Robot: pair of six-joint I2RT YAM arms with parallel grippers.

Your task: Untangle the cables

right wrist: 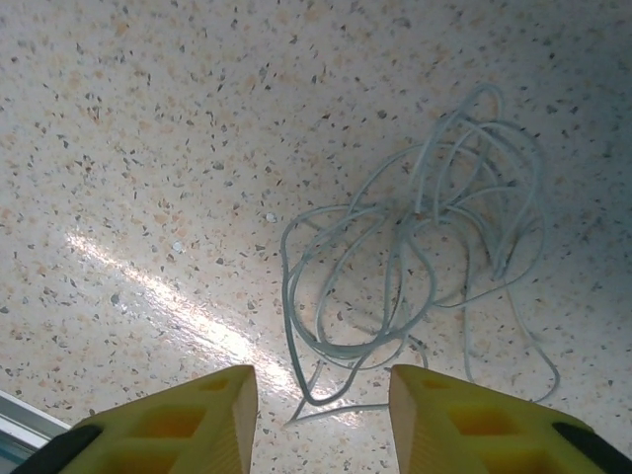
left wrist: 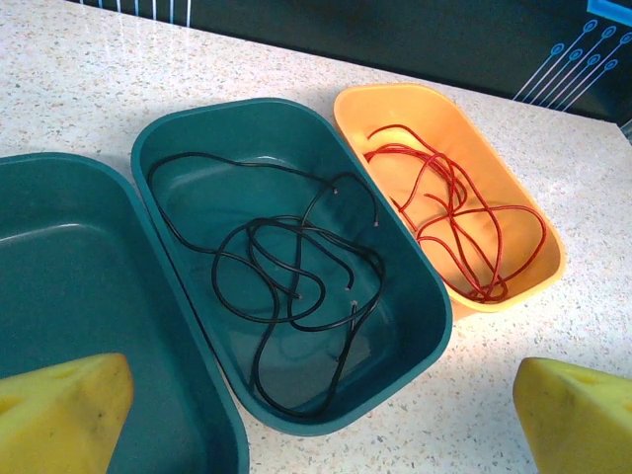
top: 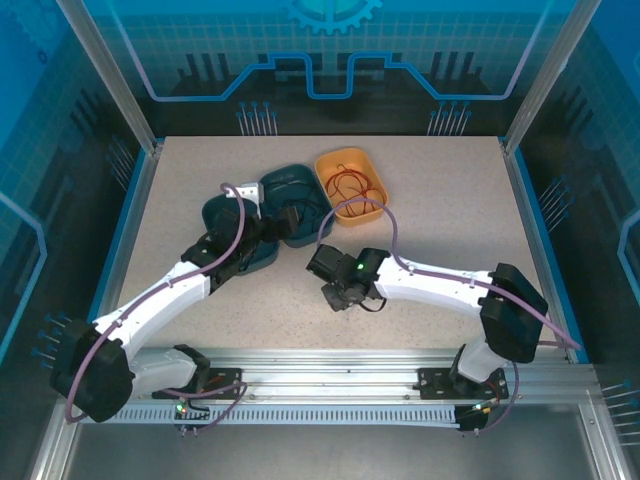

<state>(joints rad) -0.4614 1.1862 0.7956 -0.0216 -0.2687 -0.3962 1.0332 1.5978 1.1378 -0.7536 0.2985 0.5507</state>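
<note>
Black cable (left wrist: pixel 296 286) in the teal tray (left wrist: pixel 207 197) and red cable (left wrist: pixel 464 227) in the orange tray (left wrist: pixel 395 104) lie sorted below the wide-open left fingers (left wrist: pixel 59 410), while the right fingers (right wrist: pixel 188 420), parted, hover above the whitish cable (right wrist: pixel 415 257) right of centre on the counter (right wrist: pixel 148 148), seemingly to pinch it.

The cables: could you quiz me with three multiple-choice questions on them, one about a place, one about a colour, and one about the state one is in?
1. Where does the whitish cable lie?
A. inside a tray
B. draped over an arm
C. on the bare table

2. What colour is the cable in the orange tray?
A. red
B. black
C. white

3. How does the black cable lie?
A. pulled straight
B. in loose loops, alone in its teal tray
C. knotted with another cable

Answers: C, speckled tabletop lies all around it; A, the red cable loops inside that tray; B, it curls loosely with nothing else beside it.
</note>
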